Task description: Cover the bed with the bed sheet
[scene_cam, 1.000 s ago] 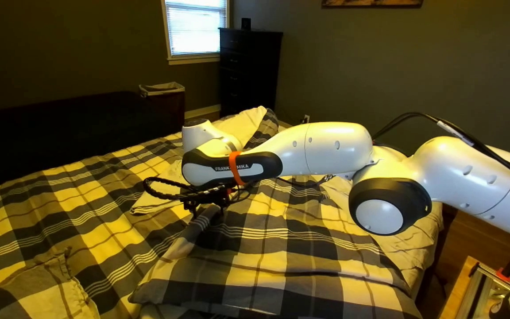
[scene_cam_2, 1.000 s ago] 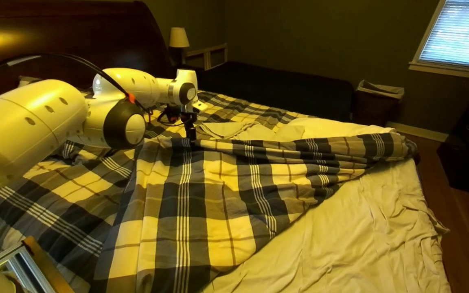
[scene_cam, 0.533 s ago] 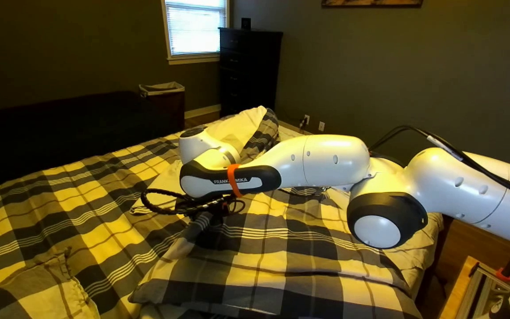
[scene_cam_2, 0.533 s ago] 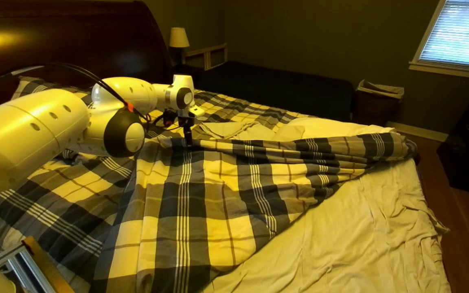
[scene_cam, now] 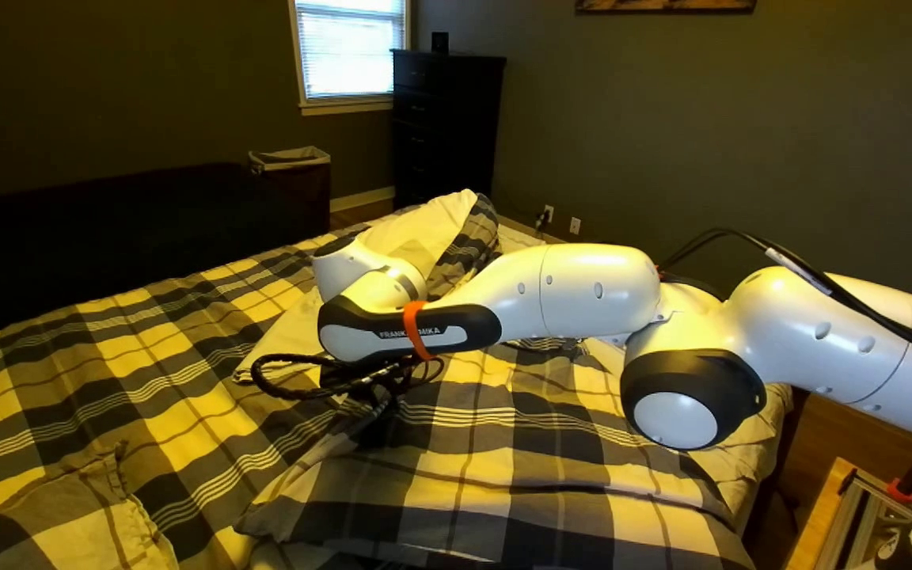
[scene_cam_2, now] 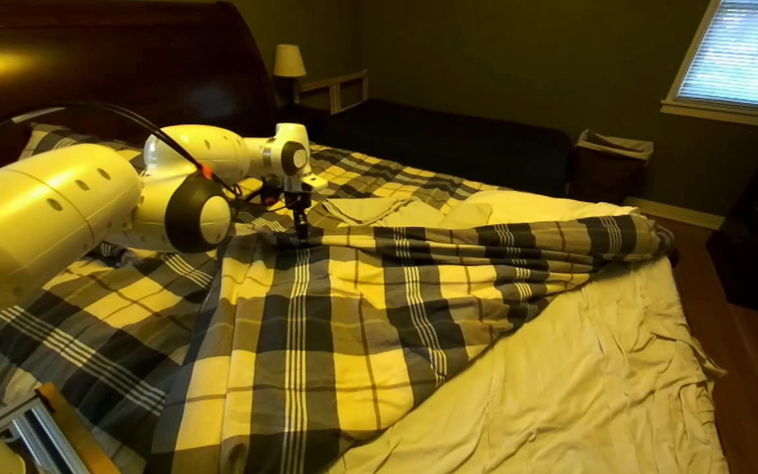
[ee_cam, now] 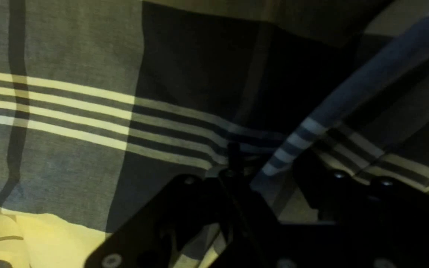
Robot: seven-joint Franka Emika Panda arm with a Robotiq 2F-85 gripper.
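Note:
The bed sheet (scene_cam_2: 353, 329), in yellow and dark plaid, lies bunched over the bed (scene_cam_2: 570, 382), whose pale surface shows along the near right side. A raised fold of the bed sheet runs lengthwise across the middle. At that fold my gripper (scene_cam_2: 301, 232) points down, its fingertips down among the cloth. In the wrist view the dark fingers of the gripper (ee_cam: 268, 169) stand apart, with a narrow striped ridge of the bed sheet (ee_cam: 300, 137) running between them. Shadow hides whether both pads touch it. The arm's wrist and cable partly cover the gripper (scene_cam: 373, 404) in an exterior view.
A small pale cloth (scene_cam_2: 366, 209) lies on the bed just beyond the fold. The dark wooden headboard (scene_cam_2: 109, 72) rises behind the arm. A dark couch-like shape (scene_cam_2: 445, 141) and a hamper (scene_cam_2: 612, 164) stand past the far side. A tall dresser (scene_cam: 448, 127) is by the window.
My gripper has come down into the fold. The cloth right around the fingertips has dipped; the rest of the sheet looks unmoved.

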